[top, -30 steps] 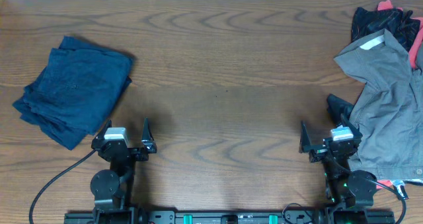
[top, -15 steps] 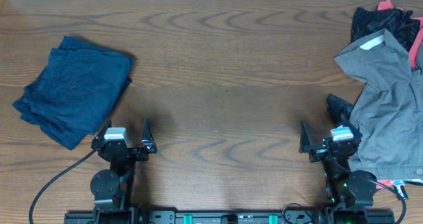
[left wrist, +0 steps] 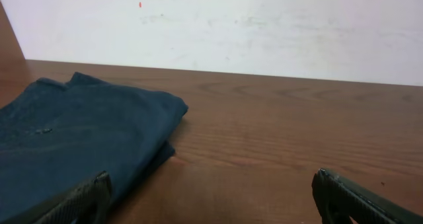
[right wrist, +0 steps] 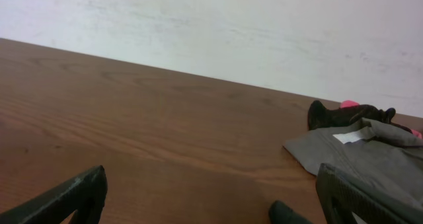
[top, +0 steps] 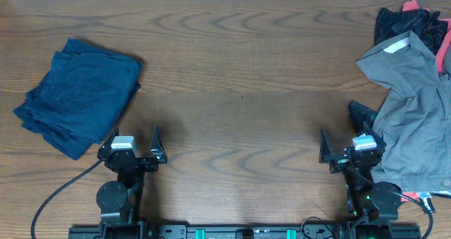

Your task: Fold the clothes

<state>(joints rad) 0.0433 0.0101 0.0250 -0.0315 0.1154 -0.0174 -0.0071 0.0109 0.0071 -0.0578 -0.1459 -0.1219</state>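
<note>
Both spread empty: left gripper near navy garment, right gripper beside grey shirt, whose length only overhead shows.

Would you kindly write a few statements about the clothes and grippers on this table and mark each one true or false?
1. The navy garment lies folded on the left part of the table. True.
2. The left gripper has its jaws shut on the navy garment. False: its jaws are open and empty, clear of the cloth.
3. The grey shirt lies at the table's right edge, beside the right gripper. True.
4. The grey shirt is neatly folded. False: it lies rumpled, with the white label showing.
5. The black garment sits mid-table. False: it is at the far right corner, behind the shirt.
</note>
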